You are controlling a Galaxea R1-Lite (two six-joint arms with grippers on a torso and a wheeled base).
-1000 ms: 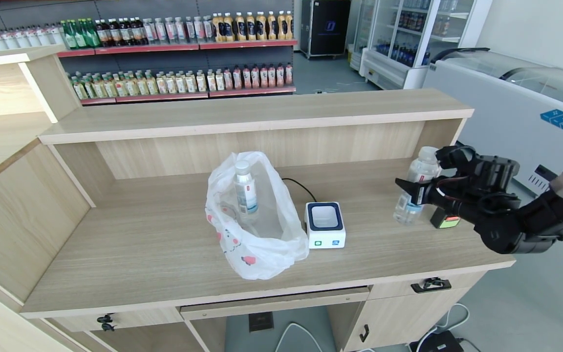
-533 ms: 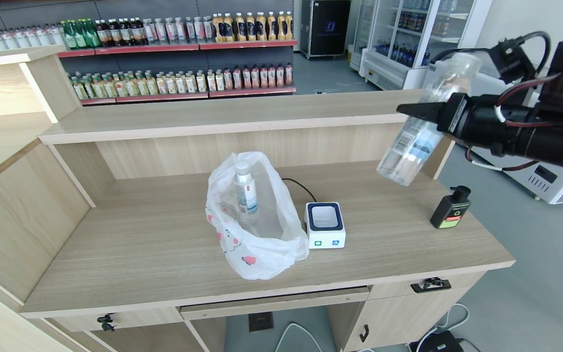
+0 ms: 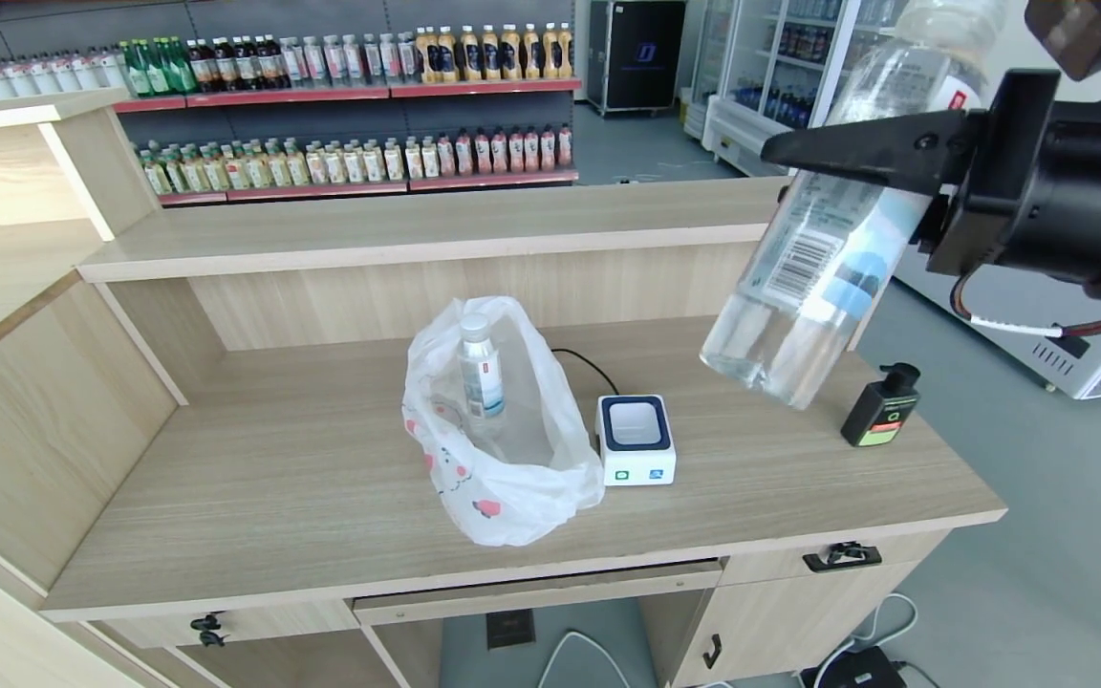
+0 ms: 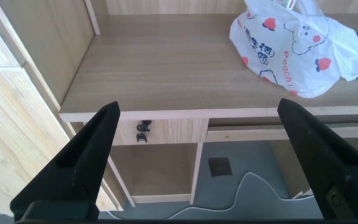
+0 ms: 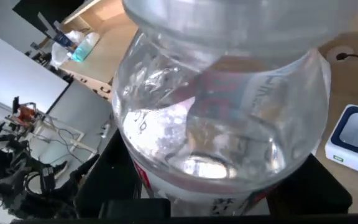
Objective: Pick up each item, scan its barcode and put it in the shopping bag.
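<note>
One clear water bottle is clamped in your right gripper at the upper right of the frame. It is tilted, cap end toward the top edge and base hanging lower, above the counter. A black finger crosses the bottle's upper part, and the barcode label sits just under it. Lower, near the frame's centre, the scanner stands just beside the shopping bag, which has a second bottle upright inside. A small dark bottle stands at the counter's right end. Your left gripper has its fingers spread wide and holds nothing.
</note>
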